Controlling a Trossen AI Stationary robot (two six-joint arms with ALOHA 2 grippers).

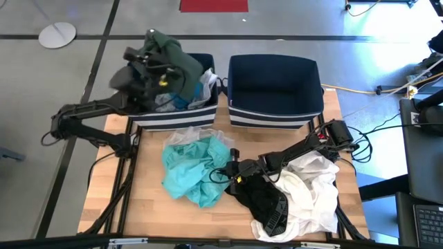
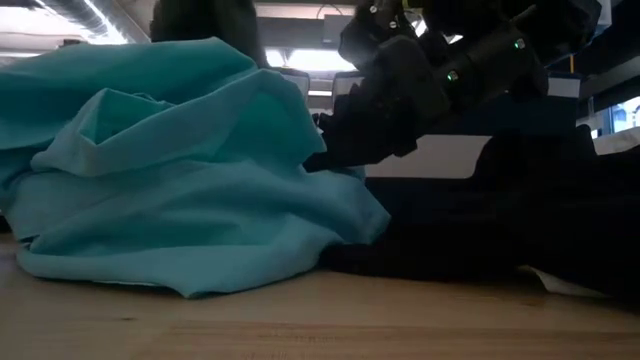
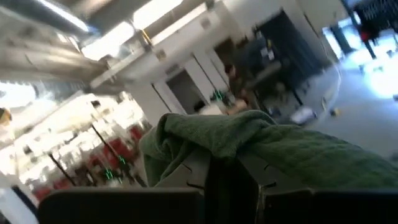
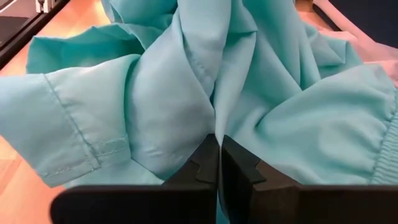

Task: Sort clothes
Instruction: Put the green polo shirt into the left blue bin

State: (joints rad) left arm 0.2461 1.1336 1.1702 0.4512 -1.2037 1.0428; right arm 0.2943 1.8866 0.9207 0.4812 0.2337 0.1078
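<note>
High view: crumpled teal thin-fabric garment (image 1: 196,168) at worktop (image 1: 149,207) centre; right gripper (image 1: 223,173) at its 3 o'clock edge. Black garment (image 1: 263,200) and white garment (image 1: 315,190) lie at 4 o'clock. Left gripper (image 1: 156,66), jaws clamped on dark green garment (image 1: 169,52), over the left striped navy bin (image 1: 173,119).

Low view: teal cloth slumps, soft, light.

Right wrist view: jaws together on a teal fold (image 4: 186,124); a bunched ridge probably grips best.
</note>
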